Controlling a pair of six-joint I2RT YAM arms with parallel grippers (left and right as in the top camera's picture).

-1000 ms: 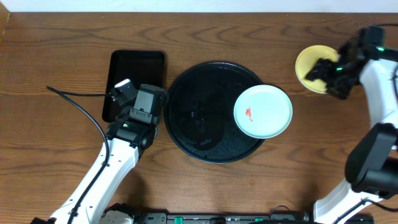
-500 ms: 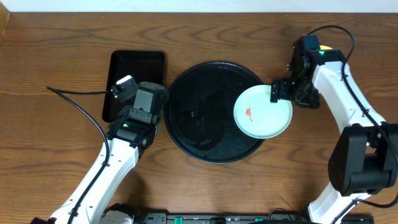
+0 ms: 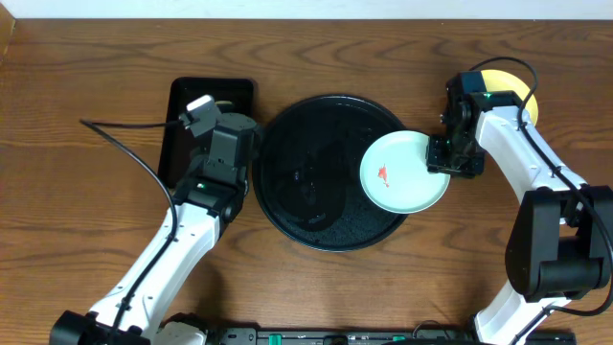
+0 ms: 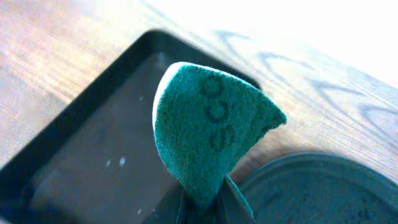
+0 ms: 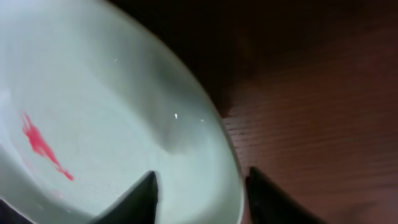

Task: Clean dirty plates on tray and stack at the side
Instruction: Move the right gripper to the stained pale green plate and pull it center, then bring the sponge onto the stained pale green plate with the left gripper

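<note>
A big brown wooden table (image 3: pixel 96 57) fills the view from above, with dark wavy lines running through the wood. A thin pale strip (image 3: pixel 306 8) lies past its far edge; what it is cannot be told. In the left wrist view, bright light (image 4: pixel 298 25) makes some wood look almost white.

Overhead, much of the yellow plate (image 3: pixel 512 86) shows behind the right arm (image 3: pixel 522 144), and the left arm (image 3: pixel 215 163) covers part of the rectangular tray (image 3: pixel 187 105). The right wrist view cuts off the blurred mint plate (image 5: pixel 93 124) at left and bottom; in the left wrist view, the pinched end of the scouring pad (image 4: pixel 208 134) runs off-frame.
</note>
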